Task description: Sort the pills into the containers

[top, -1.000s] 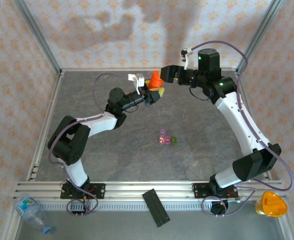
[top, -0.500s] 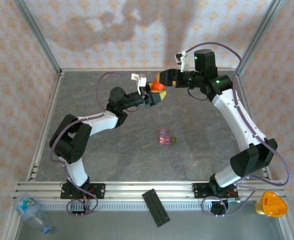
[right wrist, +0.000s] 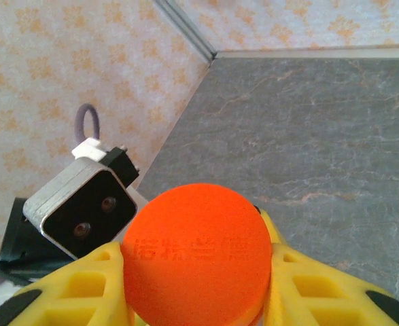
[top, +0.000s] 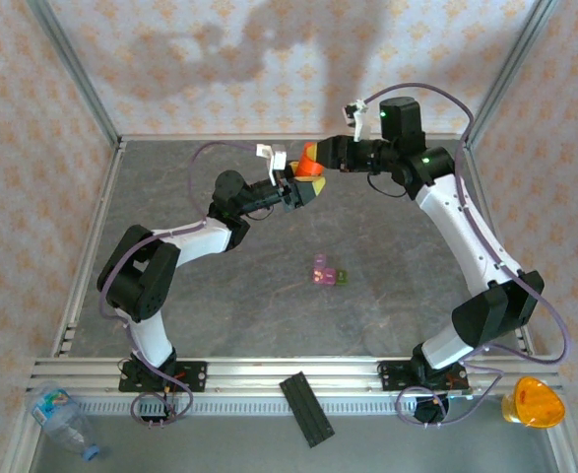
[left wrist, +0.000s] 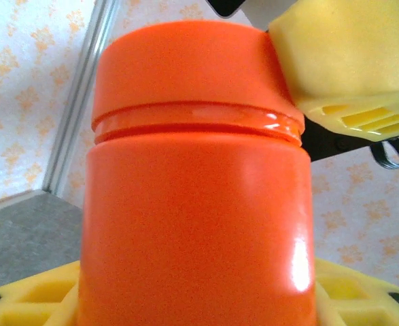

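Containers point(top: 326, 273), a joined pair of tiny boxes, are lying on the grey table point(top: 200, 315), well apart from both sets of jaws and on the arm-base side of them. The pink-purple box point(top: 320, 268) is sitting toward the left arm's side; the green box point(top: 340, 278) is touching it toward the right arm's side. Their contents are too small to tell.

The left gripper point(top: 304, 189) is clamping an orange bottle point(top: 313, 174) by its lower body. In the left wrist view the bottle point(left wrist: 196, 224) is standing upright between the jaws, with the yellow fingers point(left wrist: 29, 295) pressing in at either side of its base.

The right gripper point(top: 315, 158) is closing over the bottle's cap point(left wrist: 185, 68) from the opposite side, with its jaws pinching the cap. In the right wrist view the yellow fingers point(right wrist: 77, 292) are flanking the cap point(right wrist: 198, 261), whose round top is facing the camera and showing raised lettering. One right finger point(left wrist: 342, 61) is bearing against the cap's upper edge in the left wrist view.

The two grippers are meeting at the bottle, held above the table's far half. The left wrist camera housing point(right wrist: 83, 210) is sitting just beyond the cap from the right jaws.
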